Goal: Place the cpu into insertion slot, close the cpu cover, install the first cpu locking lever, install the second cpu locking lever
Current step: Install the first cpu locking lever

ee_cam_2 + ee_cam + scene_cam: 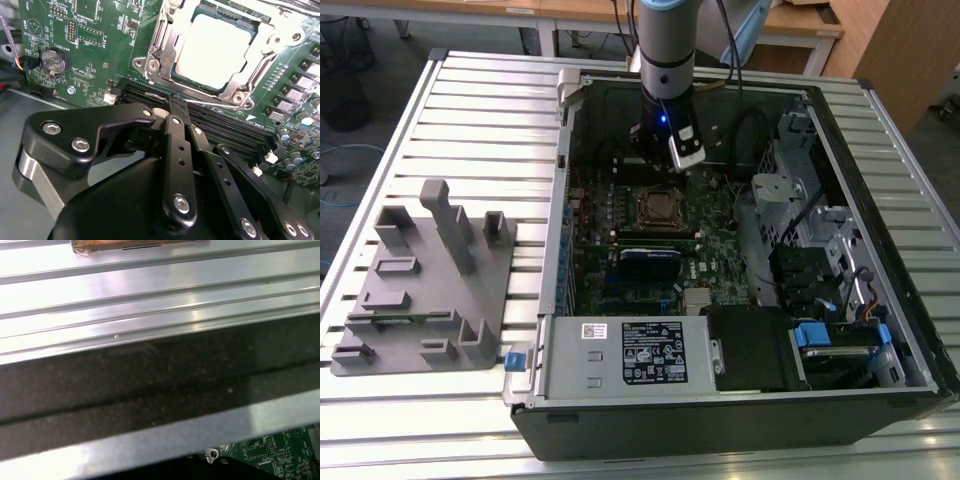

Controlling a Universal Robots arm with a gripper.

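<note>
Jaws of the gripper [172, 107] stand together with nothing between them, as the second wrist view shows, the fingertips meeting just above the long black memory slots [210, 122] beside the socket. In the exterior view the gripper [678, 160] hangs inside the open computer case [620, 425], just beyond the socket on the far side.

The cpu [217, 47] already lies in the insertion slot [170, 70], its pale metal top flat and level. The cpu cover [250, 70] appears lowered around it, framing the chip through its window. Whether either locking lever is latched cannot be told from these views.

Handling judgement: the chip is light, rigid and smooth-topped, with fragile contacts beneath, so it tolerates no sideways drag. The cover is thin stiff sheet metal, hinged, best pressed at its rim. The levers would be springy wire, likely to slip off smooth fingertips.

Obstructions: the memory slots lie close against the socket; a black ribbed card [650, 262] sits nearer the power supply [625, 352]; cables and drive cages [810, 230] crowd the exterior view's right. A grey fixture tray [420, 290] rests on the slatted desk [490, 120], well apart.
</note>
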